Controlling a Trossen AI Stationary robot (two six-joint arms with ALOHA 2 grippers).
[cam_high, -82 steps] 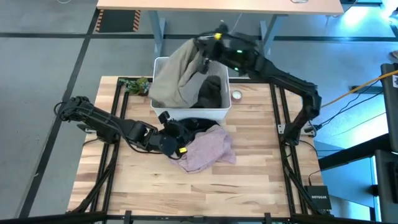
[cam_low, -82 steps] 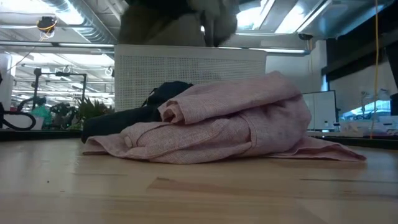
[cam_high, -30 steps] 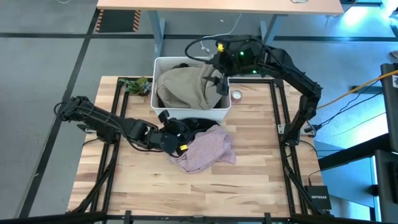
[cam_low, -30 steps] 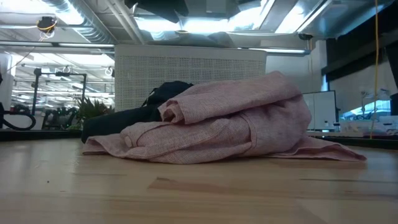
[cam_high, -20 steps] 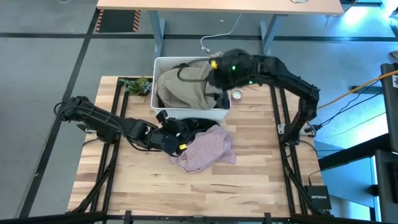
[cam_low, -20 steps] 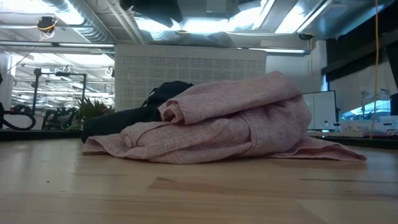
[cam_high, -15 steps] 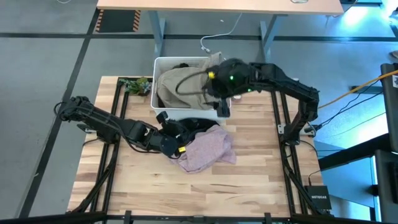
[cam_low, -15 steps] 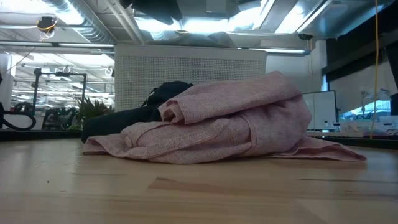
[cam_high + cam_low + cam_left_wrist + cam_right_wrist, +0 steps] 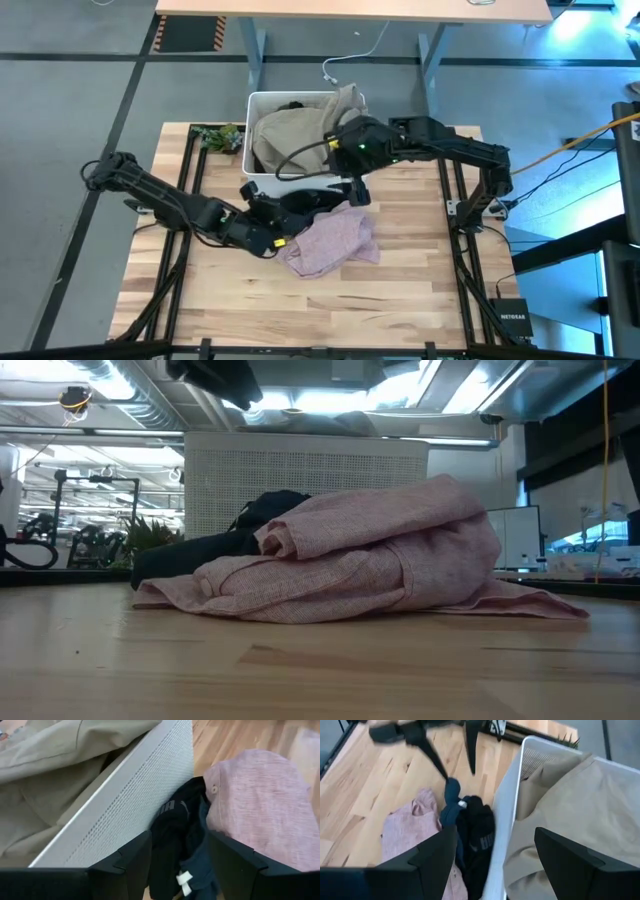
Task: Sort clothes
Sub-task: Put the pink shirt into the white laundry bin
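Observation:
The white bin stands at the table's far middle, and the beige garment lies heaped inside it. Against the bin's near wall lie a black garment with a white logo and a dark blue one. The pale pink garment is spread on the table beside them. My left gripper is open just above the black and blue cloth, one finger to either side. My right gripper is open over the bin's near wall with nothing between its fingers.
A small green plant sits at the bin's left. Bare wooden tabletop lies near and to the right of the pink garment. The black frame rails run along both sides of the table.
My right gripper has swung from the bin's far right corner toward the near edge and down, tipping further downward; it now hangs over the bin's near wall, open. My left gripper has drawn back a little toward the table's left. The beige garment has come down into the bin; the other clothes have stayed where they were.

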